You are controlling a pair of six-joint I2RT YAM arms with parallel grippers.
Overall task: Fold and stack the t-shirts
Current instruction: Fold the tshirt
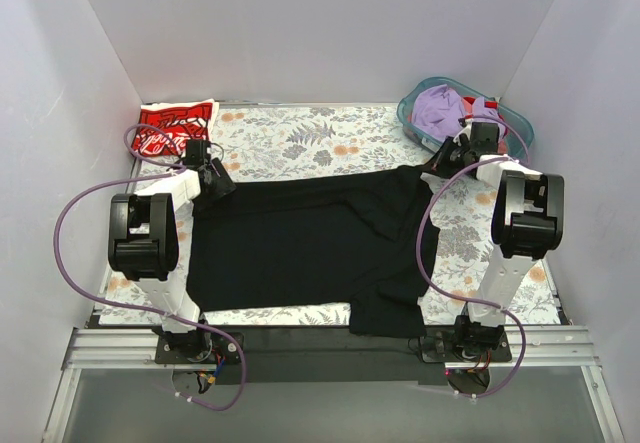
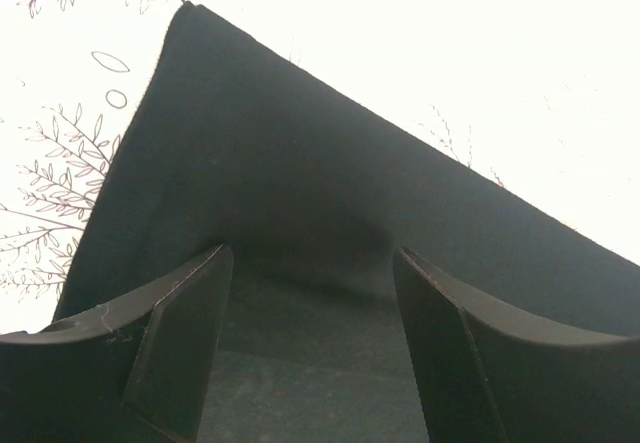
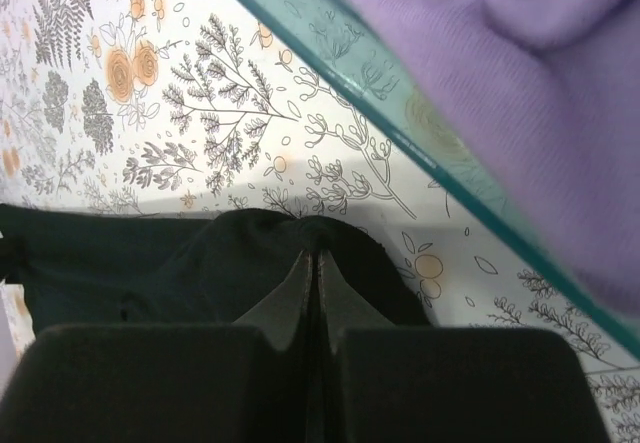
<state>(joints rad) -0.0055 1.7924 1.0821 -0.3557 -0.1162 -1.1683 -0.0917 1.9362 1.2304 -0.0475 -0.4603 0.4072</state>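
black t-shirt: spread flat across the middle of the floral table cover, mostly unfolded, long side running 9 to 3 o'clock. One flap sticks out toward the near edge at about 5 o'clock. Far-right corner is drawn up to a point at 2 o'clock, with a diagonal crease running from it back into the body.

right gripper: at that 2 o'clock corner. Fingers clenched tight, no gap between them, black cloth bunched in a hump around the tips, so it's pinching the shirt edge.

left gripper: at the shirt's 10 o'clock corner, released. Its fingers stand well apart over the cloth, with the shirt corner showing beyond them. Can't tell whether the pads touch the fabric.

red t-shirt: white print, lying at the table's far-left corner, 10–11 o'clock. It's apart from the black one, just beyond the left gripper.

teal tub: far-right corner, 1–2 o'clock, with a purple garment inside. Wrist view shows its rim near the right fingertips, not touching.
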